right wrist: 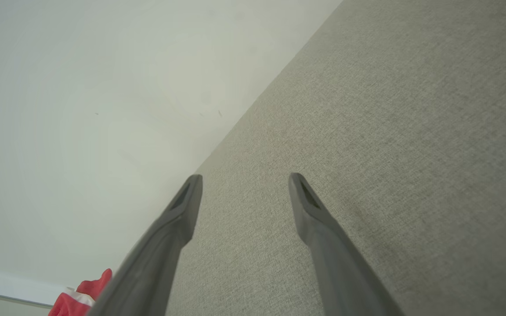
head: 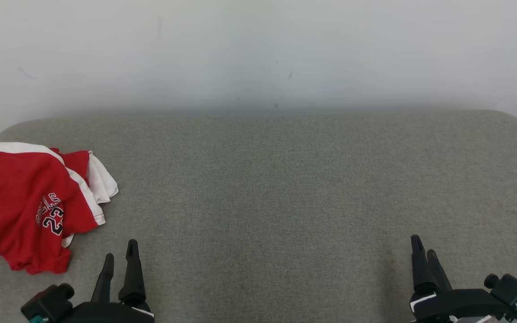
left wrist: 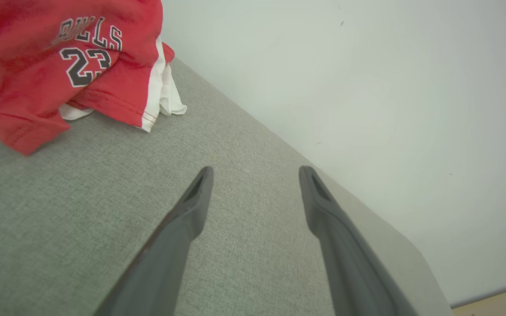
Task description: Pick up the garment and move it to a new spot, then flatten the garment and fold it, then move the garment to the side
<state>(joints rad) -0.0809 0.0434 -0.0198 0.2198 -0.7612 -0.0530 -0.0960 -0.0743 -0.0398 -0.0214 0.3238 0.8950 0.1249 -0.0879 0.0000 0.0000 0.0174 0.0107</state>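
One red garment (head: 25, 202), a white-trimmed jersey numbered 23, lies bunched in a heap against the left edge of the grey fabric-covered counter (head: 285, 179), roughly midway between its far and near edges. A white fold spills out on the side facing the counter's middle, and part of the cloth seems to run past the left edge.

By the look of it, none of the job is done. The garment is neither lifted, flattened nor folded, and the wide middle of the counter lies bare. The pick-up, the move to a new spot, the smoothing, the fold and the final shift aside all appear to lie ahead.

The left hand (head: 120, 250) hangs over the near edge just beside the heap, its two dark fingers spread wide and closed on nothing, the cloth untouched. The right hand (head: 423, 245) sits well apart toward the near right corner, likewise spread wide and empty above bare fabric. A pale wall (head: 258, 54) rises behind the far edge.
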